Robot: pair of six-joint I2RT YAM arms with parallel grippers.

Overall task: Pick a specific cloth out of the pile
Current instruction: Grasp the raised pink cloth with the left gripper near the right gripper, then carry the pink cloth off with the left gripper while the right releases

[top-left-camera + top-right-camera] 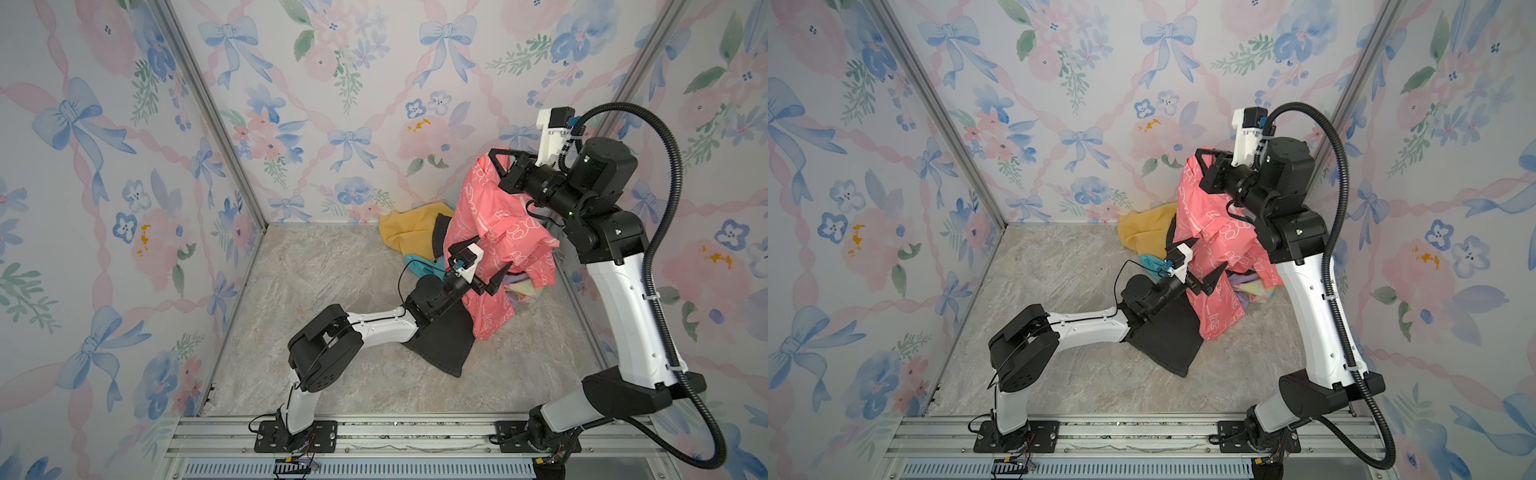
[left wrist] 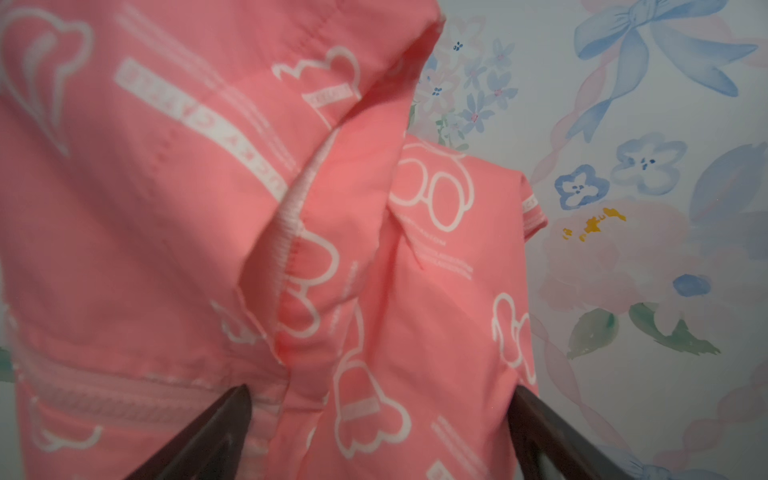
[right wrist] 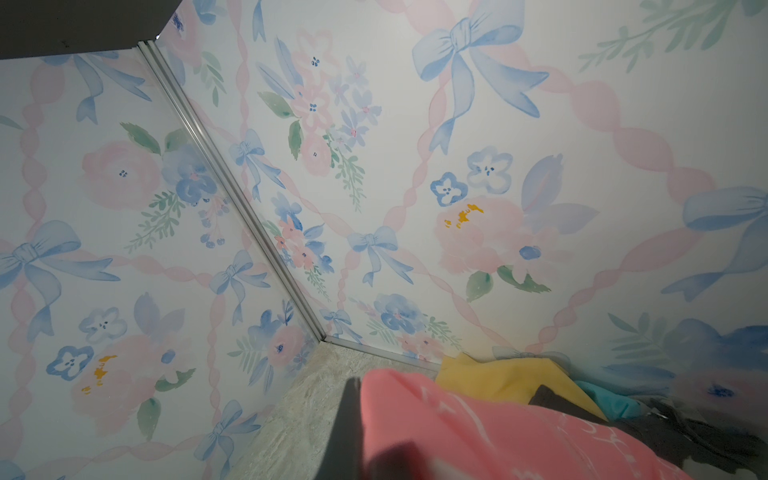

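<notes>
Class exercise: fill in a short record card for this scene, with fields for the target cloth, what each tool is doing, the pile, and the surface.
target cloth: coral-pink bear-print garment, lifted and hanging over the pile
right tool: right tool shut on the garment's top edge
left tool: left tool open, its fingers on either side of a hanging fold
pile: mustard cloth, teal cloth, dark grey trousers, pastel tie-dye cloth
surface: marble-look tabletop
</notes>
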